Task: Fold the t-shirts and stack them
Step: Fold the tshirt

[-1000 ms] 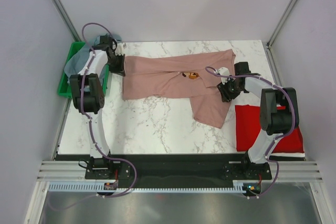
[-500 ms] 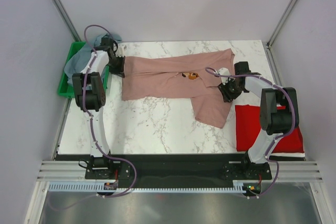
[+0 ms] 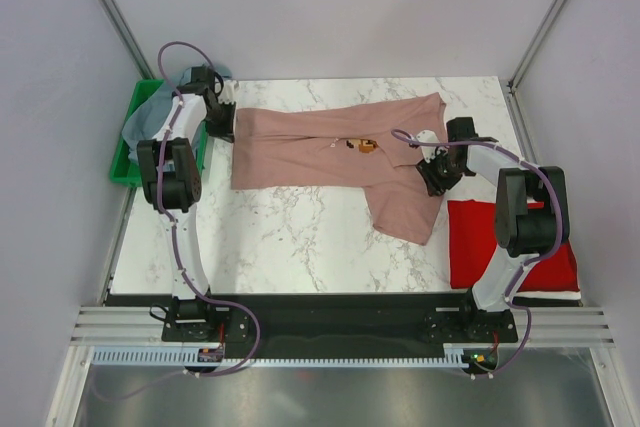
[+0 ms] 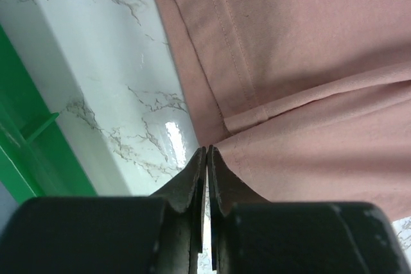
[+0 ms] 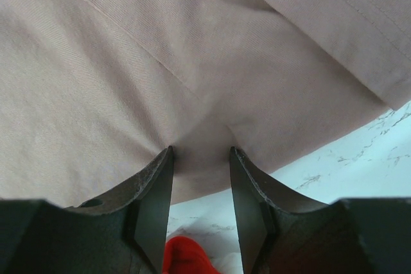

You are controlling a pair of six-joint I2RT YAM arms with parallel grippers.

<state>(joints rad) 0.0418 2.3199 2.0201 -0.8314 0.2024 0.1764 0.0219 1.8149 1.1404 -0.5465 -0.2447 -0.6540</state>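
The dusty-pink t-shirt (image 3: 300,147) lies spread on the marble table (image 3: 280,237), with a gripper at each end. The left gripper (image 4: 206,151) has its jaws pressed together, and the hem corner meets their tips, so they seem to nip the cloth edge. The shirt body runs ahead and to the right of those jaws, with bare marble and the green bin (image 4: 19,158) to their left. The right gripper (image 5: 201,152) has its jaws apart, tips down on the cloth with a small pucker between them. Pink fabric fills the space ahead, and the red t-shirt (image 5: 186,255) shows just behind the tips. The step looks like flattening the shirt for folding. To do it well, the right jaws should close on that pucker before any pull, then both ends draw apart low and evenly so the doubled flap near the right jaws smooths out. No brand, label or writing is readable, and the small chest print (image 3: 360,145) is too small to make out
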